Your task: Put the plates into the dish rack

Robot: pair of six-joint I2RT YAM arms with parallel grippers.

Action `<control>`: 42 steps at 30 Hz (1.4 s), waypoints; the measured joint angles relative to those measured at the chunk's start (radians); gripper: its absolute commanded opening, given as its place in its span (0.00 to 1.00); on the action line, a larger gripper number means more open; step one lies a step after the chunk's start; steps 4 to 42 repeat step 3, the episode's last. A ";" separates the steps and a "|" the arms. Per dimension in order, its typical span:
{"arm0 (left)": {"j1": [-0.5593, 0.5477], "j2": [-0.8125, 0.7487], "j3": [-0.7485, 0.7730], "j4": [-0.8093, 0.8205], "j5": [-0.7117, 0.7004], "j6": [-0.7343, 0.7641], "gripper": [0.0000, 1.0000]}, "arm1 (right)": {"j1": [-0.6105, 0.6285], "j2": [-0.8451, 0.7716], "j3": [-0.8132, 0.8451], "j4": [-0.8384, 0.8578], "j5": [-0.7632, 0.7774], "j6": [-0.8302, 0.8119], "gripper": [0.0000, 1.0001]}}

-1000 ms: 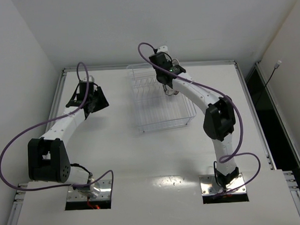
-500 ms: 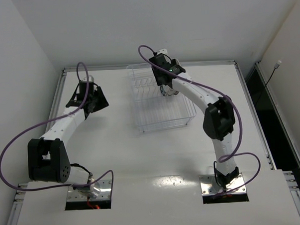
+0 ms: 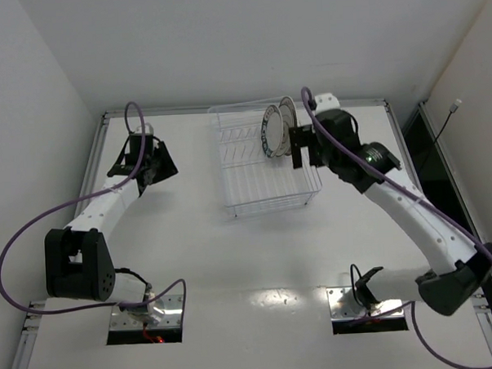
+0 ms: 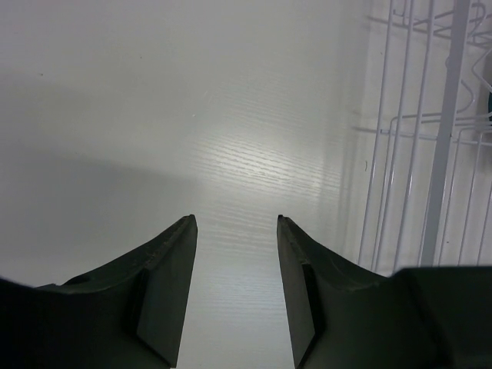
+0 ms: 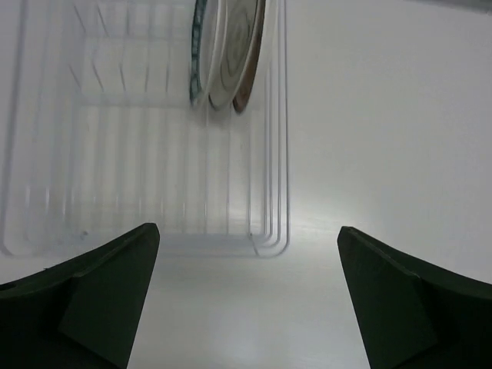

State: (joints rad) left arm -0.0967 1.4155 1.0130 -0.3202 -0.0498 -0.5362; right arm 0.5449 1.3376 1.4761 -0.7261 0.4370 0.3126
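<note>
The dish rack [image 3: 258,172] is a clear wire basket at the table's back centre. The plates [image 3: 274,128] stand upright on edge in its far right corner. The right wrist view shows three side by side: a blue-green rimmed plate [image 5: 197,54], a white plate [image 5: 225,61] and a brownish-edged plate [image 5: 251,54]. My right gripper [image 3: 303,148] hovers just outside the rack's right side, jaws wide open and empty, with the rack's corner [image 5: 265,231] below it. My left gripper [image 3: 165,165] is left of the rack, partly open, with only bare table between its fingers [image 4: 173,261].
The rack's white wire wall [image 4: 434,154] shows at the right edge of the left wrist view. White walls enclose the table [image 3: 192,260] at the back and left. A metal rail runs along its right edge [image 3: 413,177].
My right gripper has opened from shut and drawn back out of the rack to its right side. That uncovers the plates standing in it. The left arm has not moved.
</note>
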 measured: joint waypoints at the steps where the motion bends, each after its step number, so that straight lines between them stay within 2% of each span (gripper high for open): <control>1: 0.000 0.000 -0.001 0.000 -0.001 0.000 0.43 | 0.000 -0.040 -0.073 0.005 -0.011 0.013 0.99; 3: 0.000 0.000 -0.003 0.000 -0.002 -0.004 0.43 | 0.000 -0.101 -0.223 0.002 -0.029 0.041 0.99; 42: 0.000 0.000 -0.003 0.000 -0.002 -0.004 0.43 | 0.000 -0.101 -0.223 0.002 -0.029 0.041 0.99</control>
